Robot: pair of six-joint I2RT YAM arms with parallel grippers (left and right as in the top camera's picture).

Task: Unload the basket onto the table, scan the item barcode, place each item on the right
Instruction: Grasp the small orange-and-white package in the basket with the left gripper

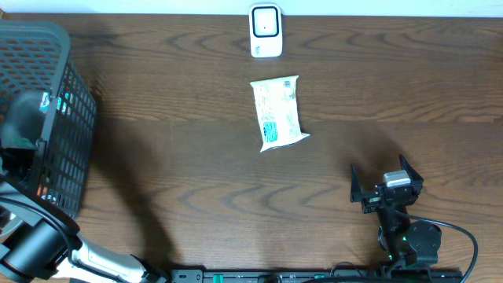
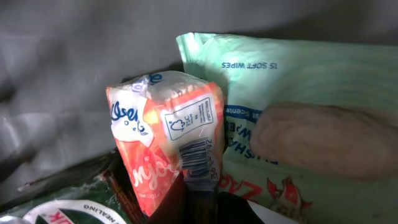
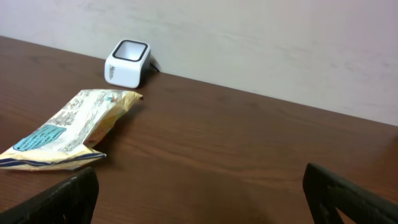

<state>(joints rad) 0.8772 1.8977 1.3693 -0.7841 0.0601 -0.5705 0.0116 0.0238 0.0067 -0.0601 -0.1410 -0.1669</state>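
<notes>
1. The left tool (image 2: 186, 202) is being seen nearly shut inside the basket (image 1: 75, 149), empty and just starting to open over the orange packet (image 2: 163, 143). The packet's barcode is facing the wrist camera.
2. The step in hand is being judged as reaching to grasp this packet. A firm, low grip and a straight lift are being advised, so that the mesh wall is not being touched and the barcode is not being covered.
3. The basket, at the left edge of the counter (image 1: 173, 157), is also holding a green wipes pack (image 2: 311, 81), touching the orange packet from behind. A pale oblong thing is lying on it, too blurred for naming.
4. The right tool (image 1: 383, 179) is being seen released and grasping nothing, above the near part of the counter.
5. Farther on, a pale pack (image 1: 279, 112) is lying flat on the counter.
6. At the far edge, the white scanner (image 1: 266, 31) is standing with its window seemingly upward, so the barcode is best being turned down toward it.
</notes>
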